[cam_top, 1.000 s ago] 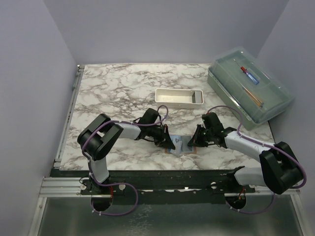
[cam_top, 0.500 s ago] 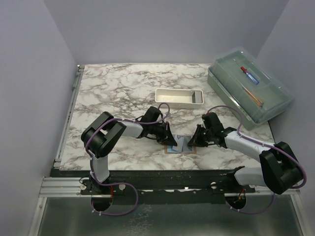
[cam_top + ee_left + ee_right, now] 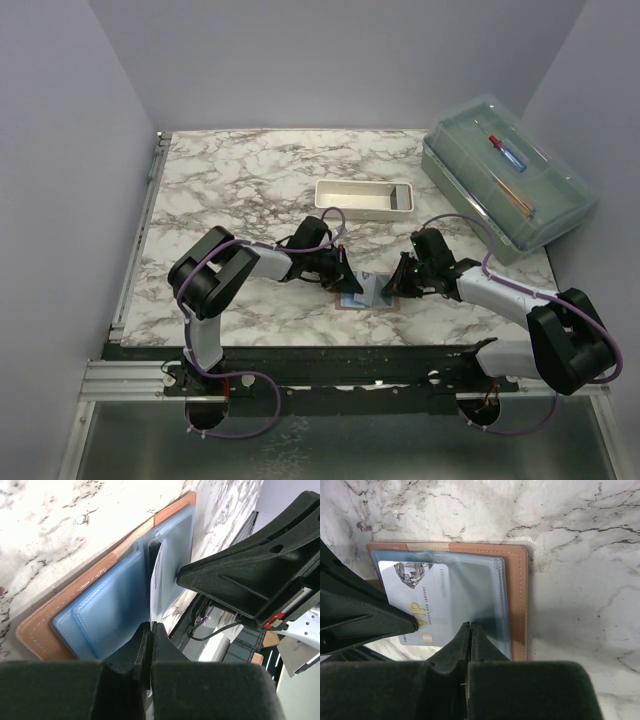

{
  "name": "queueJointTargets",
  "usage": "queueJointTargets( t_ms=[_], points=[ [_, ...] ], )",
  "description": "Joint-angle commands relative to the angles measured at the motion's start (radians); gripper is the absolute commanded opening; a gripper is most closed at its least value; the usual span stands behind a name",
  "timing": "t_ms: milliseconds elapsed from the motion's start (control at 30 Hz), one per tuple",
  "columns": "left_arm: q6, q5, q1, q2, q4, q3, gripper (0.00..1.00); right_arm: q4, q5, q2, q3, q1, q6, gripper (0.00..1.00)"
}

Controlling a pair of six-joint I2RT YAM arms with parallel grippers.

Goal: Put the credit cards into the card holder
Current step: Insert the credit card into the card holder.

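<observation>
Both arms reach low and inward toward the table's near middle, wrists bent so the two tools face each other. The left gripper (image 3: pixel 151 626) has its black jaws pinched on the edge of a credit card (image 3: pixel 427 605), a thin, glossy silver-blue rectangle printed with a diamond and "VIP". The right gripper (image 3: pixel 469 626) has its jaws pressed together, tips down at the near edge of the card holder (image 3: pixel 517 595); whether they pinch anything I cannot tell. The card holder lies open and flat between the tools, with a tan stitched rim, blue-grey panels and a clear pocket. The card tilts over one panel near the fold, on the marble-patterned table (image 3: pixel 580 555).
</observation>
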Motion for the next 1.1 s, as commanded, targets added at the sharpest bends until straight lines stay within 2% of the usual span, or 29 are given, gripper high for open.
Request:
queueJointTargets(
  t_ms=[0, 233, 400, 500, 600, 800, 867, 1067],
  points=[
    [-0.031, -0.05, -0.007, 0.022, 0.057, -0.014, 0.0, 0.0, 0.002, 0.01, -0.016, 0.002, 0.013, 0.0],
    [-0.088, -0.009, -0.006, 0.038, 0.129, -0.028, 0.0, -0.03, 0.03, 0.005, -0.002, 0.002, 0.008, 0.02],
    [-0.11, 0.008, -0.005, 0.051, 0.158, -0.029, 0.0, -0.148, 0.13, -0.013, 0.05, 0.002, -0.004, 0.14],
    [-0.118, 0.012, -0.006, 0.064, 0.172, -0.029, 0.0, -0.226, 0.174, -0.019, 0.085, 0.002, 0.002, 0.28],
    [-0.121, 0.015, -0.005, 0.07, 0.179, -0.027, 0.0, -0.258, 0.197, -0.027, 0.097, 0.002, 0.006, 0.32],
    [-0.122, 0.022, -0.005, 0.083, 0.187, -0.021, 0.0, -0.264, 0.22, -0.014, 0.102, 0.002, 0.005, 0.28],
    [-0.123, 0.022, -0.004, 0.086, 0.189, -0.021, 0.0, -0.268, 0.223, 0.001, 0.104, 0.001, 0.009, 0.22],
    [-0.137, 0.027, -0.006, 0.097, 0.213, -0.017, 0.0, -0.185, 0.174, 0.061, 0.085, 0.002, 0.002, 0.12]
  ],
)
